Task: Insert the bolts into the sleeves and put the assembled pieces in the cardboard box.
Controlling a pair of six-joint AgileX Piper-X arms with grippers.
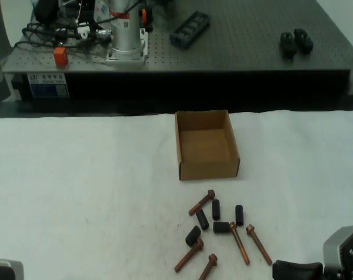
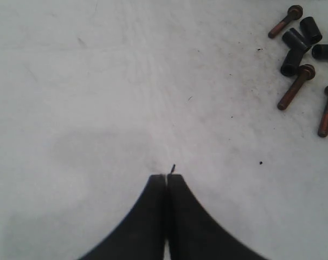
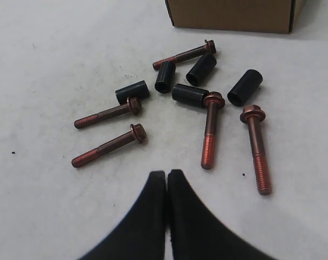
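Observation:
Several copper-coloured bolts and several short black sleeves lie loose in a cluster on the white cloth, just in front of the open cardboard box. None of the bolts sits in a sleeve. My right gripper is shut and empty, hovering just short of the cluster, with the box wall beyond. In the high view it is at the bottom right. My left gripper is shut and empty over bare cloth, with bolts and sleeves off to its side.
The white cloth covers the bench to the left and right of the box. Behind it stands a dark perforated metal table with a metal post, cables and small black parts. The left arm's housing shows at the bottom left corner.

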